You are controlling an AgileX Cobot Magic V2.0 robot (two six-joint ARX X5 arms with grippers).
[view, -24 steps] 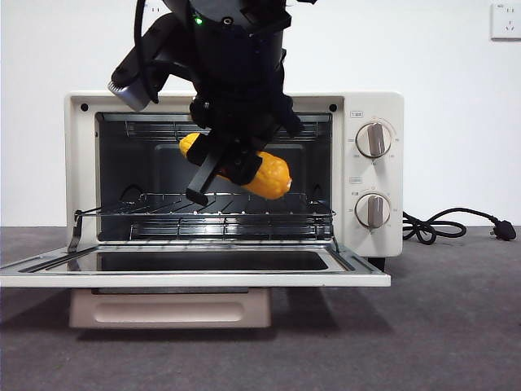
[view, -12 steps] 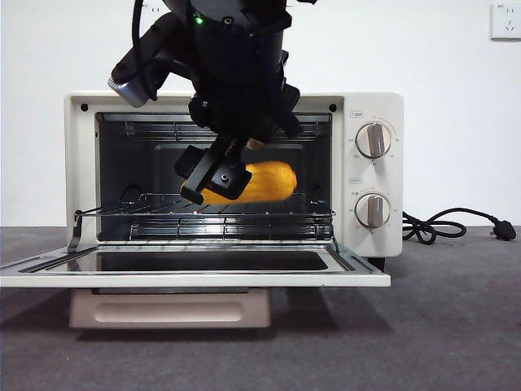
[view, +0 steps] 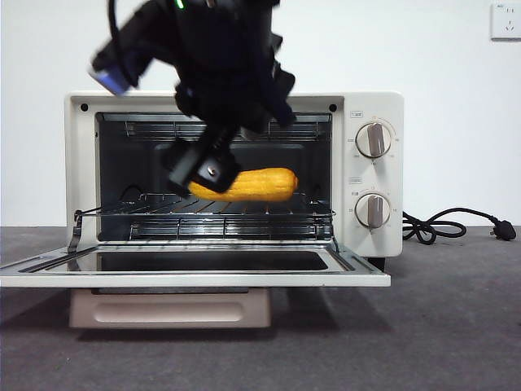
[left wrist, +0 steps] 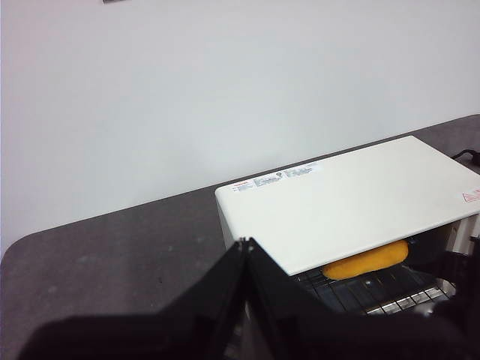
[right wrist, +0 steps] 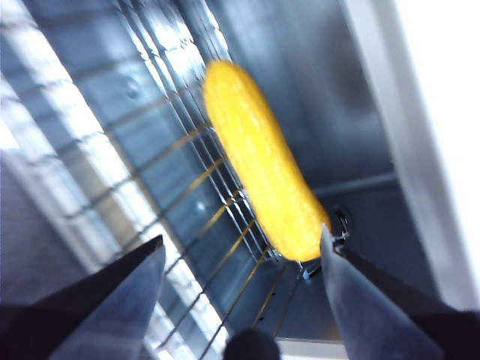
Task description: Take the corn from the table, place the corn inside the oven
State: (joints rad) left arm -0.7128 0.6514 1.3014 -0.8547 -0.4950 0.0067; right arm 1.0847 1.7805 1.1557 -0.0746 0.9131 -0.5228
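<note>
The yellow-orange corn (view: 252,184) lies level on the wire rack (view: 244,216) inside the cream-white oven (view: 368,106), whose door (view: 195,274) hangs open. My right gripper (view: 199,169) hovers in front of the oven's mouth, blurred, at the corn's left end. In the right wrist view the corn (right wrist: 262,172) rests on the rack bars beyond my open right gripper (right wrist: 240,238), touching neither jaw. My left gripper (left wrist: 244,241) is shut with nothing in it, off to the side above the oven's top (left wrist: 352,202), where the corn (left wrist: 367,261) peeks out below.
The oven stands on the dark grey table (view: 456,326). Its black cord (view: 448,224) trails to the right, ending in a plug. Two round knobs (view: 374,140) sit on the oven's right panel. A wall outlet (view: 505,20) is at the upper right.
The corn, held tilted above the rack a second ago, now lies flat on it. My right gripper has let it go and moved up and to the left.
</note>
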